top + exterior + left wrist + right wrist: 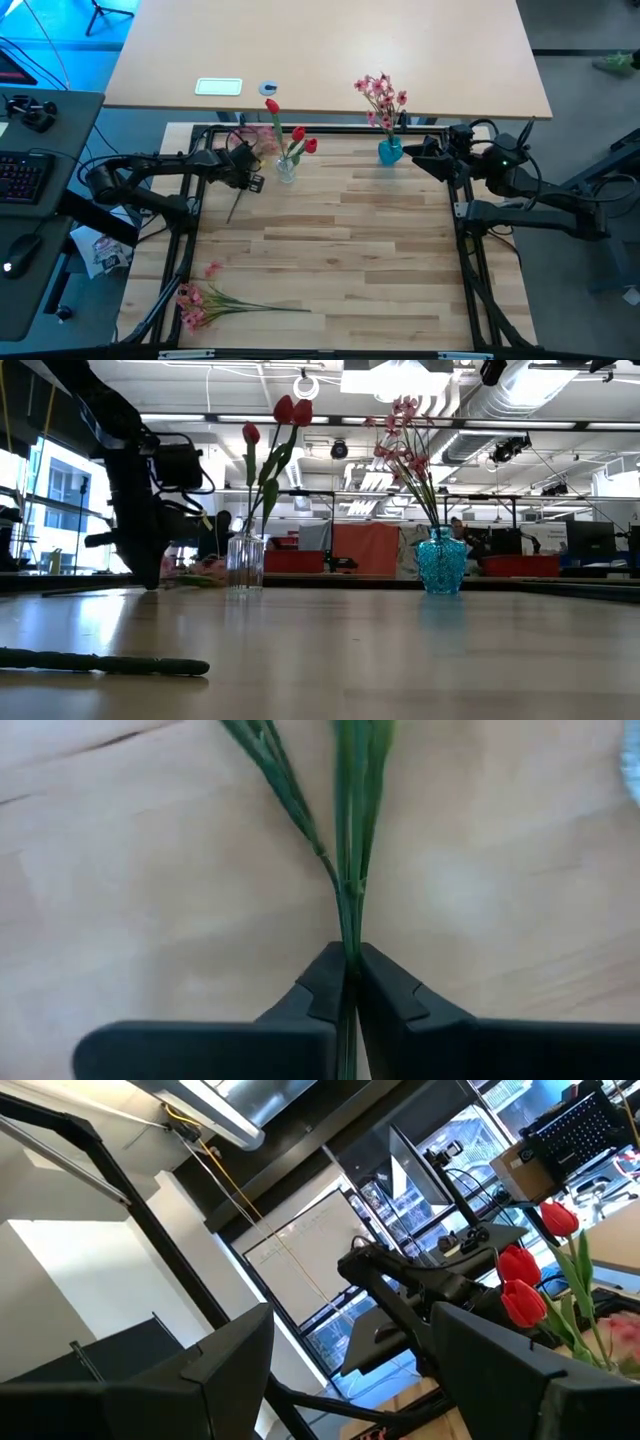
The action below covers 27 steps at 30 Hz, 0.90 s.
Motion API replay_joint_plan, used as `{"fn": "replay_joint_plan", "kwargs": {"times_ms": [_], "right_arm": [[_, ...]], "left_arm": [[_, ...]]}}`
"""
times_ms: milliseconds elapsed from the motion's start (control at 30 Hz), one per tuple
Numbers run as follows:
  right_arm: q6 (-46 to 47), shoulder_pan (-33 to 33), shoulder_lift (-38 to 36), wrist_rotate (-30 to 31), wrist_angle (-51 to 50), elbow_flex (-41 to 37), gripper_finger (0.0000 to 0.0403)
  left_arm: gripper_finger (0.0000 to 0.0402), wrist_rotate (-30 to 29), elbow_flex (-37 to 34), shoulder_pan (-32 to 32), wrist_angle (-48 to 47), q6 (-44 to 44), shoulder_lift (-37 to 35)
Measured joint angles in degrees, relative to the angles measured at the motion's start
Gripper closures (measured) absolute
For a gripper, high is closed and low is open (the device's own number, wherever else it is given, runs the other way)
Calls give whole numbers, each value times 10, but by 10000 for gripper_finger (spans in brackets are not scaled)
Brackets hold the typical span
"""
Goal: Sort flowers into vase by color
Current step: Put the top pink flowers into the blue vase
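Left gripper (pixel 348 982), fingers (pixel 322 988) closed on a pink spray's stem (pixel 350 870), sits upper left beside the clear vase (pixel 286 168). Pink belongs in the blue vase (pixel 390 151): keep the grip firm. Right gripper (pixel 425 156) waits open, upper right.

Light wooden plank desk (pixel 340 250) and what stands or lies on it

A clear glass vase (pixel 286 170) with red tulip-like flowers (pixel 300 143) stands near the far edge, left of centre; a blue glass vase (pixel 390 152) with pink blossom sprays (pixel 381 97) stands to its right. A pink blossom spray on green stems (pixel 215 303) lies flat at the near left corner.
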Motion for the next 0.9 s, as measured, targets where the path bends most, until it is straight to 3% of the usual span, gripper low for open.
{"fn": "replay_joint_plan", "kwargs": {"times_ms": [200,400,633,900], "right_arm": [[1,12,0,9,44,0,137],[-30,45,0,53,57,0,137],[-55,73,8,100,50,0,137],[-56,83,33,102,50,0,137]], "left_arm": [[399,3,0,-23,-41,14,-60],[401,-108,0,-62,-96,-51,-211],[401,-231,0,-106,-91,-132,-363],[401,-233,56,-164,8,-37,-454]]}}
